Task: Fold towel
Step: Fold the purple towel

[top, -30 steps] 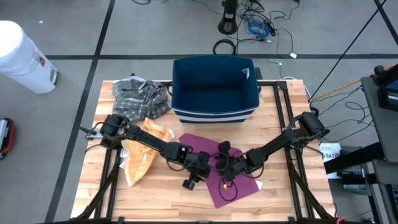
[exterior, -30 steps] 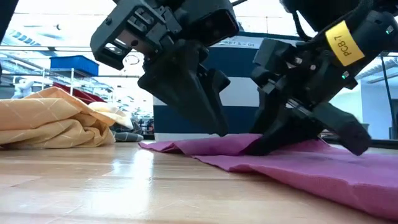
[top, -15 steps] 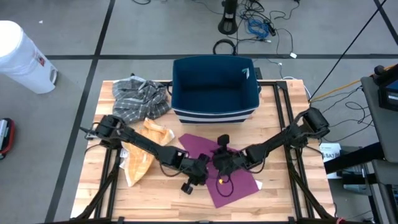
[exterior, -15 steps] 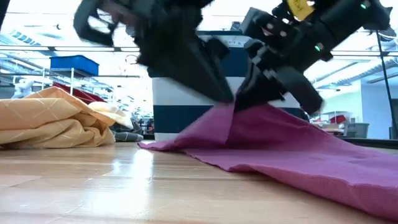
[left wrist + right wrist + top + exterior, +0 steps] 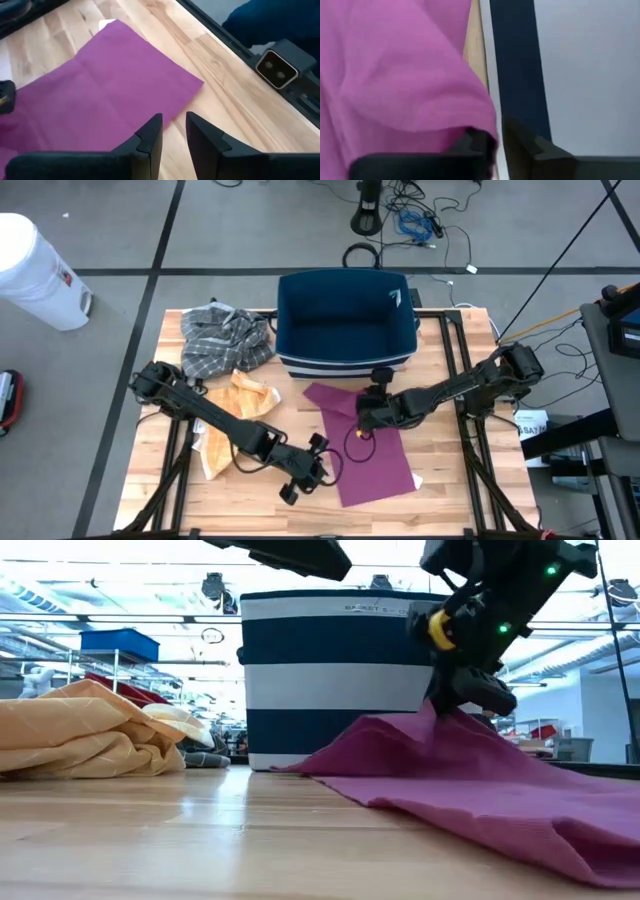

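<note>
2 grippers: right gripper (image 5: 362,418) pinches the purple towel's (image 5: 372,462) lifted edge near the basket (image 5: 345,320); left gripper (image 5: 318,463) narrow, empty.

Even, bright overhead light, soft shadows on the pale wooden table (image 5: 250,490); low view backlit by glaring ceiling lights; right wrist view blurred, its crumpled magenta cloth towel (image 5: 395,75) unfocused

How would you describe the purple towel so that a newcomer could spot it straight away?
Start at the navy striped basket at the table's far edge. Directly in front of it lies the purple towel, spread flat. Unlike the crumpled plaid cloth and orange cloth, it is plain and one edge is lifted.
</note>
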